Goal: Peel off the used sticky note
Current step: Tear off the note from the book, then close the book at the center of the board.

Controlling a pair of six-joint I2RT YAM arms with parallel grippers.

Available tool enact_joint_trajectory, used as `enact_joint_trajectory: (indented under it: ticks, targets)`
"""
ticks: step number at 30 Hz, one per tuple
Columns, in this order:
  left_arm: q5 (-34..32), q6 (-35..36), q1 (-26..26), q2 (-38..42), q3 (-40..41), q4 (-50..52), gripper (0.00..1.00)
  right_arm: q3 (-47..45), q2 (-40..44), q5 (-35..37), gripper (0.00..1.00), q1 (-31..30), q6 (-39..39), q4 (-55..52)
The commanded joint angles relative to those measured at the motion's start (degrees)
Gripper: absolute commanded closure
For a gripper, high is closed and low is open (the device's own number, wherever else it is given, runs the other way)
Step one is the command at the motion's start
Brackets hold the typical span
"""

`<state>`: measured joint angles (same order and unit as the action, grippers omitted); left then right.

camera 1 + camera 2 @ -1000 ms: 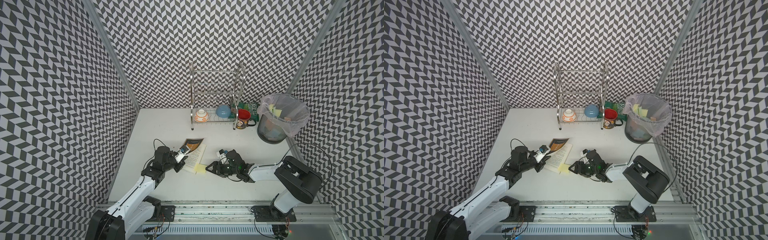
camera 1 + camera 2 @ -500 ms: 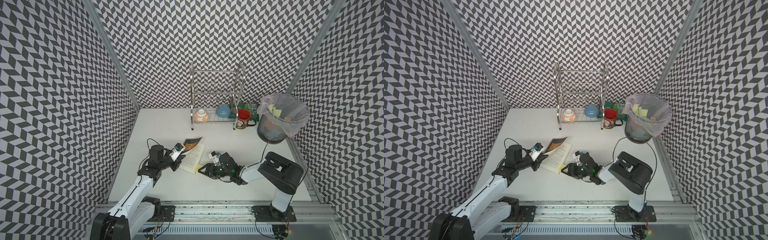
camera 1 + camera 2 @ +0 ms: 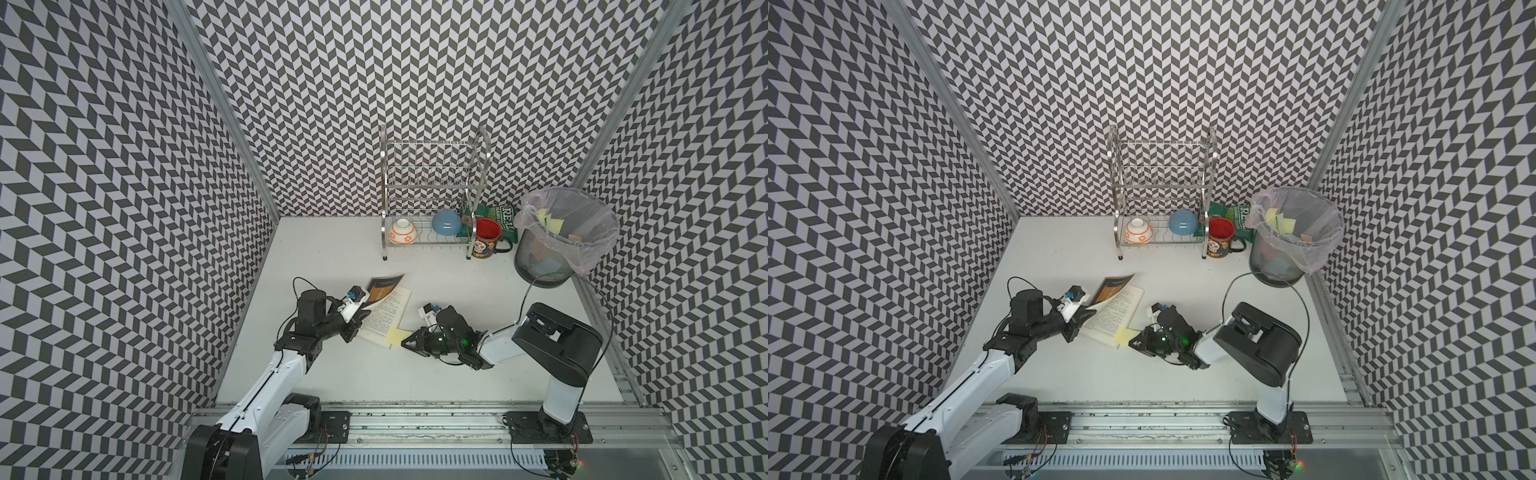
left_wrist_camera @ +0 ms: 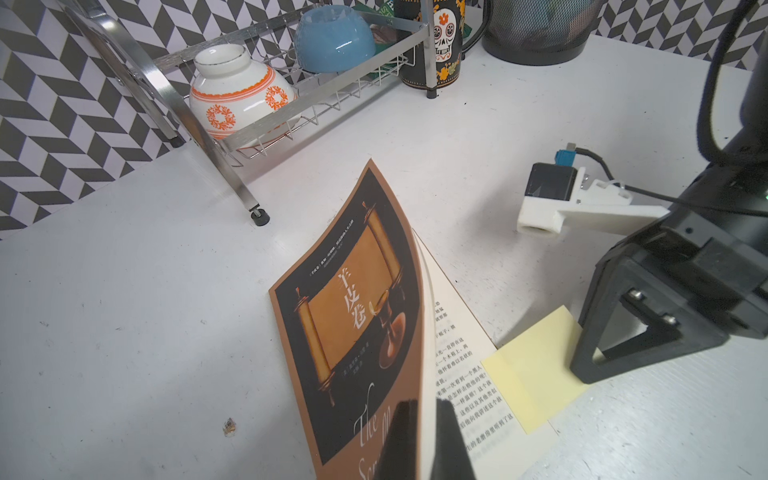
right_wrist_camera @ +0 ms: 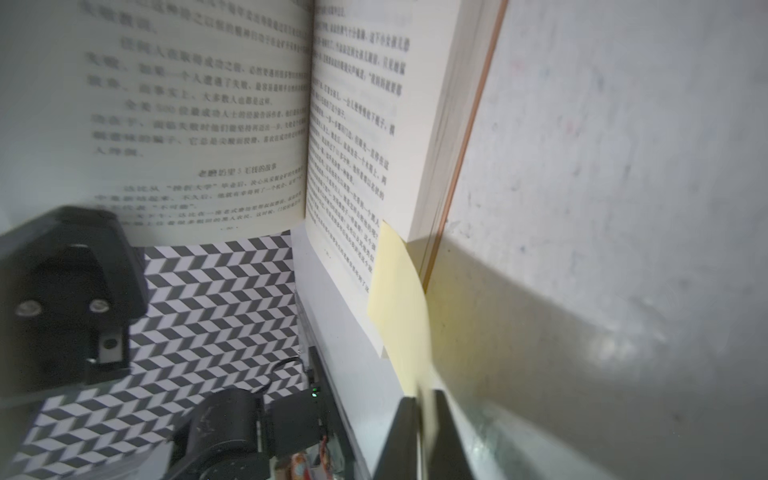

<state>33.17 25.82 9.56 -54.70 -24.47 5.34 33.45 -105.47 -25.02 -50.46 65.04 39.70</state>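
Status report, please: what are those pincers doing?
Left pincer shut on book, cover lifted. Right pincer shut on sticky note, not yet peeled. Nothing in the way.

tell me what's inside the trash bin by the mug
Inside the lined mesh bin lie yellow sticky notes and a tan scrap. Blue and orange shapes show lower through the mesh; the bottom is hidden.

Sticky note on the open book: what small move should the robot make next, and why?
Probably pull the right gripper gently away from the book. It is shut on the free edge of the sticky note, whose far edge is stuck to the page, and the left gripper holds the cover up.
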Motion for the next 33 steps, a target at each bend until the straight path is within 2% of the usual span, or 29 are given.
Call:
enact_joint_trajectory:
  ticks: [1,10,22,33]
  targets:
    - [1.62,-0.69,-0.53,0.26,-0.85,0.77,1.0,0.92,0.39,1.82,1.0,-0.22,-0.89,-0.06]
    - [1.29,-0.69,-0.55,0.47,-0.67,0.67,1.0,-0.96,7.19,3.1,1.0,1.3,-4.38,-6.48]
    - [2.02,-0.12,-0.57,0.39,-0.92,1.54,1.0,-10.44,24.68,2.99,1.0,9.82,-9.8,-15.82]
    - [4.56,1.57,-0.25,-0.29,-1.9,3.92,1.0,-5.52,42.35,10.58,1.0,13.0,-17.42,-35.22]
